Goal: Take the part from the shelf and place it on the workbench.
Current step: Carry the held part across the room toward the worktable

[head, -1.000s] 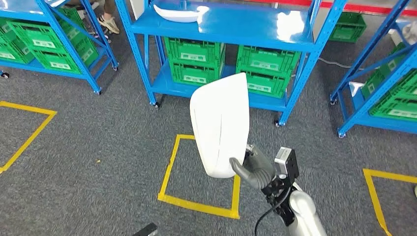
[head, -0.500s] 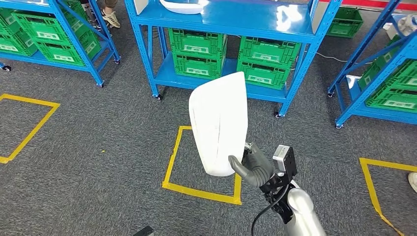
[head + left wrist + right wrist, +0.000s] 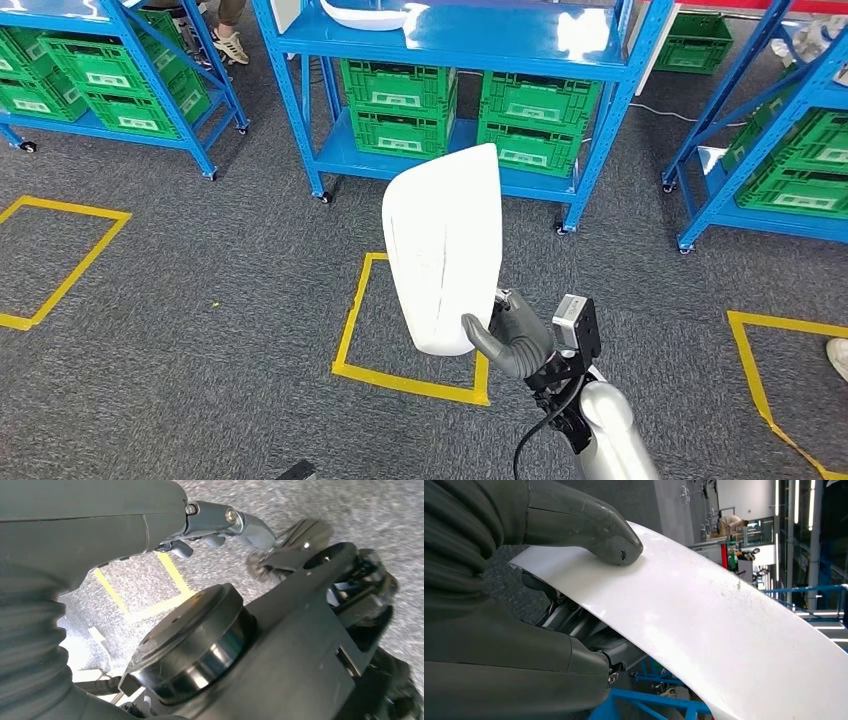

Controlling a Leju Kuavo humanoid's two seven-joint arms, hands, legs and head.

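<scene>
My right hand [image 3: 512,342] grips the lower end of a large white curved part [image 3: 443,250] and holds it upright over the grey floor, in front of the blue shelf [image 3: 500,45]. In the right wrist view the thumb [image 3: 609,540] presses on the part's [image 3: 704,625] glossy face, with the dark fingers [image 3: 574,617] under it. A second white part [image 3: 365,12] lies on the shelf's upper board. My left hand [image 3: 220,520] hangs beside my body with its fingers stretched out, holding nothing.
Green crates [image 3: 400,105] fill the shelf's lower levels. More blue racks with crates stand at the left [image 3: 110,80] and right [image 3: 790,170]. Yellow tape squares [image 3: 410,380] mark the carpet. A person's shoe [image 3: 232,45] shows at the back left, another [image 3: 838,355] at the right edge.
The whole view has shifted: the shelves have slid up and slightly left in the picture, so the camera moved. The part stays held the same way in my right hand.
</scene>
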